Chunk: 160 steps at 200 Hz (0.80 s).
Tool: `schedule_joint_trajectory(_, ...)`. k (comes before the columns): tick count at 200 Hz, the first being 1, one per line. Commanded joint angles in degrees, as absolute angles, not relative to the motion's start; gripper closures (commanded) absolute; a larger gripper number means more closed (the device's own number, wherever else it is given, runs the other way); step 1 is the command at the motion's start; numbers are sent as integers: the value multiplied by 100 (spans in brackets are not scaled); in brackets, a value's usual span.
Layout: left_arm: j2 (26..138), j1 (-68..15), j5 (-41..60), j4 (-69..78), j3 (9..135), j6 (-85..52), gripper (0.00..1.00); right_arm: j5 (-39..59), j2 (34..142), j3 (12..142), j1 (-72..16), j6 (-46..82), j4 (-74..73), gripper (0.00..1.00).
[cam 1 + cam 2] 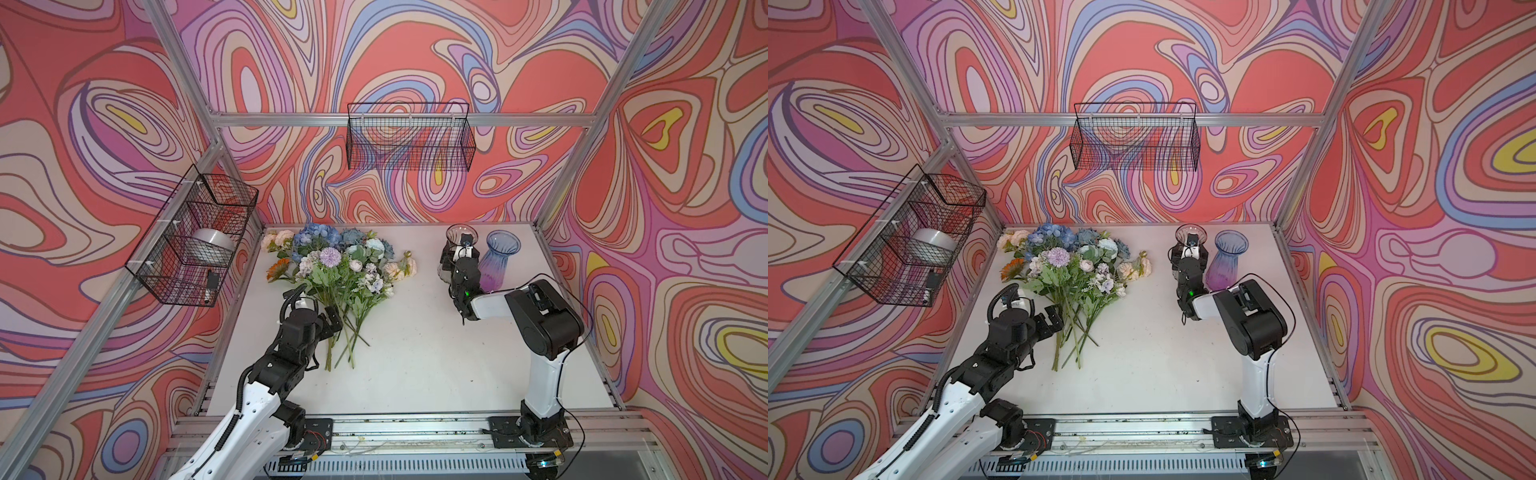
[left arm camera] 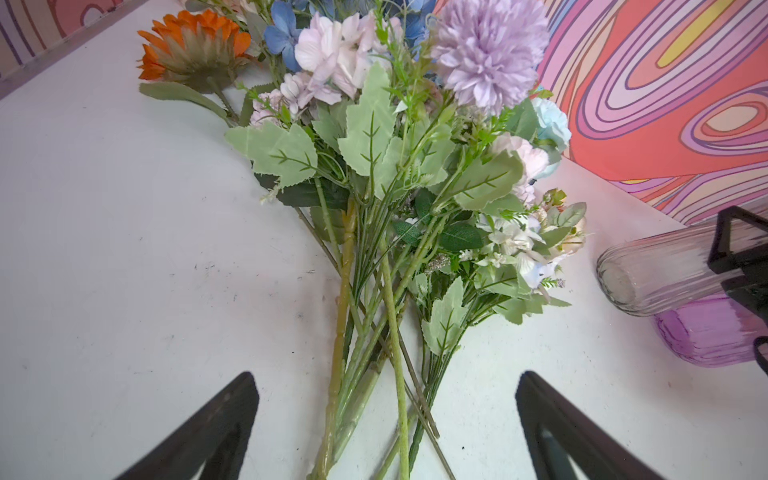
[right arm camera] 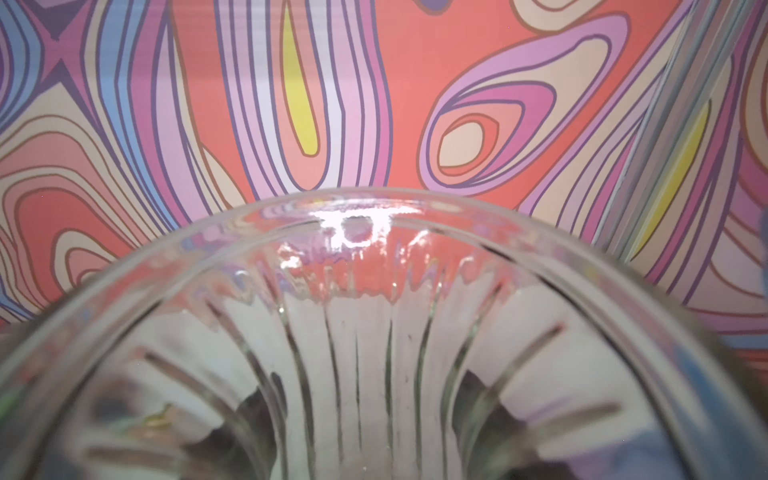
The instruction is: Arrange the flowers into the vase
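The flowers (image 1: 340,262) (image 1: 1071,262) lie in a loose bunch at the table's back left, heads toward the wall and green stems fanned toward the front. My left gripper (image 1: 329,321) (image 2: 386,376) hovers open over the stem ends (image 2: 395,353), its fingers wide on either side and touching nothing. A clear ribbed glass vase (image 1: 460,235) (image 3: 357,332) stands upright at the back right. My right gripper (image 1: 457,254) (image 3: 361,415) straddles its narrow neck. Its dark fingers (image 3: 249,415) show blurred through the glass, so contact with the neck is unclear.
A blue-to-purple glass vase (image 1: 496,262) (image 2: 706,332) stands right beside the clear one. A wire basket (image 1: 191,237) on the left wall holds a silver roll (image 1: 212,245). Another wire basket (image 1: 409,141) hangs on the back wall. An aluminium rail (image 1: 415,428) runs along the front.
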<state>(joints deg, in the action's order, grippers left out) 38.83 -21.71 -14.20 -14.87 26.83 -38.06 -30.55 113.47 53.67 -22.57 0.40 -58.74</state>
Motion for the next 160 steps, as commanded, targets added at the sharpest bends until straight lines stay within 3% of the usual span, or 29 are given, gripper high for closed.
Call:
schedule_joint_trajectory(1,3902,-2164,-1807,-1841,2641,-4023,0,-2859,11403,5298,-2259,93,-6088,46)
schedule_joint_trajectory(39,3711,-2011,-2416,-2422,2614,-4337,0,-2487,10797,4893,-2524,155,-5744,60)
schedule_joint_trajectory(95,3620,-1608,-2022,-2473,2566,-4387,0,-2670,10187,4428,-3489,290,-5126,60)
schedule_joint_trajectory(121,3692,-1606,-1832,-2396,2543,-4247,7,-2712,10043,4256,-3817,356,-5204,59)
schedule_joint_trajectory(136,3708,-1605,-1702,-2303,2480,-4201,13,-2720,10091,4186,-3895,442,-5238,54)
schedule_joint_trajectory(160,3734,-1603,-1501,-2192,2364,-4152,21,-2702,10030,4081,-3985,439,-5191,24)
